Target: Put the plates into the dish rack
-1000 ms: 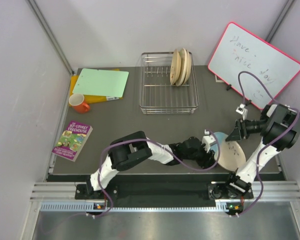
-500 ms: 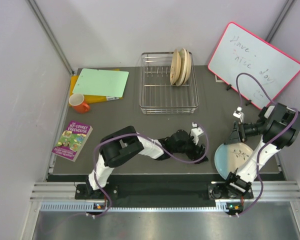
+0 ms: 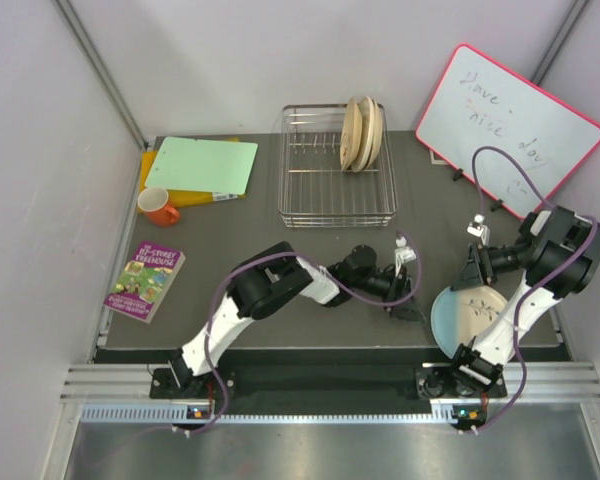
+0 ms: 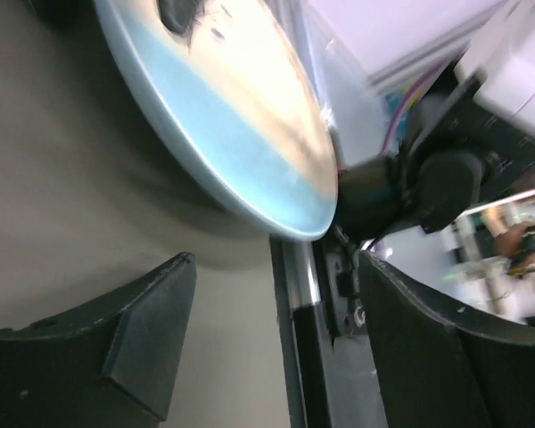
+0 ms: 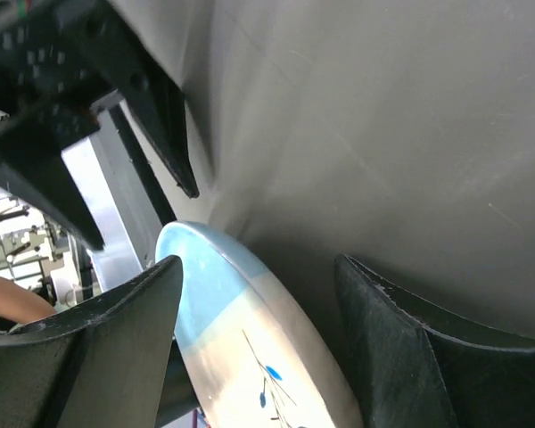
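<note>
One part-blue plate [image 3: 465, 312] is seen on the counter [image 3: 240, 245], well nearer than the dish rack [image 3: 335, 222] and off to its right, close to the counter's near edge. Part of it is covered by the right arm, and a twig motif is made out on its cream half.

Both pincers are found between that plate and the rack. The left pincer [image 3: 405, 282] is held just beside the plate's left rim, near-right of the rack. Its fingers are spread wide and nothing is caught between them. That is borne out in the left wrist view, where the plate [image 4: 223, 116] is seen beyond the parted fingers [image 4: 152, 330]. The right pincer [image 3: 472, 252] is poised by the plate's far rim, further right of the rack, and it too is spread apart and empty. In the right wrist view the plate [image 5: 232, 303] is framed between its fingers [image 5: 98, 330].

Farther back, three cream plates [image 3: 362, 132] are stood on edge, packed together, in the rack's far right corner. An orange mug [image 3: 158, 207] is noted left of the rack and a whiteboard [image 3: 510, 125] to its right.
</note>
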